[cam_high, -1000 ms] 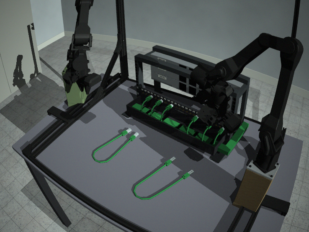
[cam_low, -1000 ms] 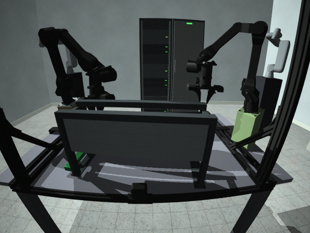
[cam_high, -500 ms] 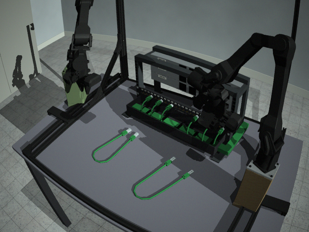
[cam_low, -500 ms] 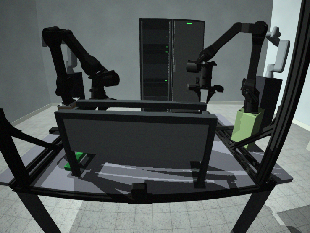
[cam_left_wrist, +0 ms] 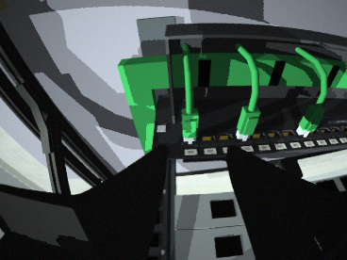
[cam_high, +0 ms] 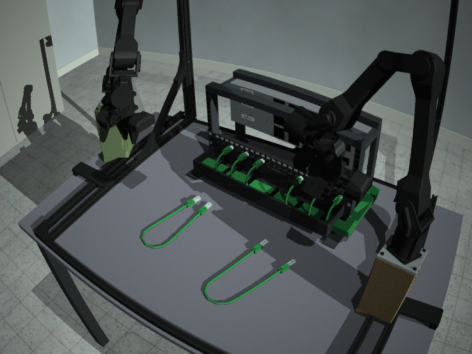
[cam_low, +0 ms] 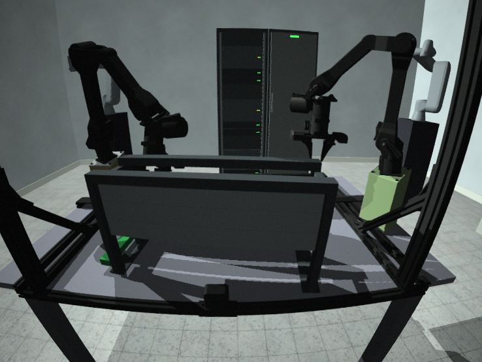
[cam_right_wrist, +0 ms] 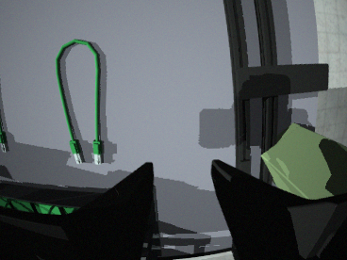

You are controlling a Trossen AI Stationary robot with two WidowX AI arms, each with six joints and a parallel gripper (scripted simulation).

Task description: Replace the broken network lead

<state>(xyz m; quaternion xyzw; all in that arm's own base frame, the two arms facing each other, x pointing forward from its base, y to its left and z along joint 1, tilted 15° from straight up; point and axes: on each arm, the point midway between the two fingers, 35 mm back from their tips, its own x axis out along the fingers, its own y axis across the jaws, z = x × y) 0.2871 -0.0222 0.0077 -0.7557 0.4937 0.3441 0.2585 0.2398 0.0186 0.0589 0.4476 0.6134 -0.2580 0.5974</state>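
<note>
The patch panel rack (cam_high: 212, 95) (cam_low: 209, 217) stands at the back of the table. Three green leads (cam_high: 242, 155) sit in its left ports. My left gripper (cam_high: 322, 190) (cam_left_wrist: 196, 152) is open and empty, close in front of the right group of ports. In the left wrist view, the end plug (cam_left_wrist: 190, 126) (cam_high: 337, 198) lines up with the gap between the fingers, a little beyond the tips, and two more plugs (cam_left_wrist: 247, 122) (cam_left_wrist: 310, 123) sit beside it. Two spare leads (cam_high: 189, 202) (cam_high: 256, 248) lie looped on the table; one spare shows in the right wrist view (cam_right_wrist: 75, 150). My right gripper (cam_high: 114, 133) (cam_low: 318, 149) (cam_right_wrist: 182, 168) is open and empty, high in the air away from the panel.
A light green pedestal (cam_high: 116, 146) (cam_low: 379, 198) (cam_right_wrist: 302, 160) carries the right arm; a brown pedestal (cam_high: 385, 289) carries the left. Black frame rails (cam_high: 114, 167) run along the table's edges, with an upright post (cam_high: 187, 57). A green tray (cam_high: 358, 213) sticks out under the panel.
</note>
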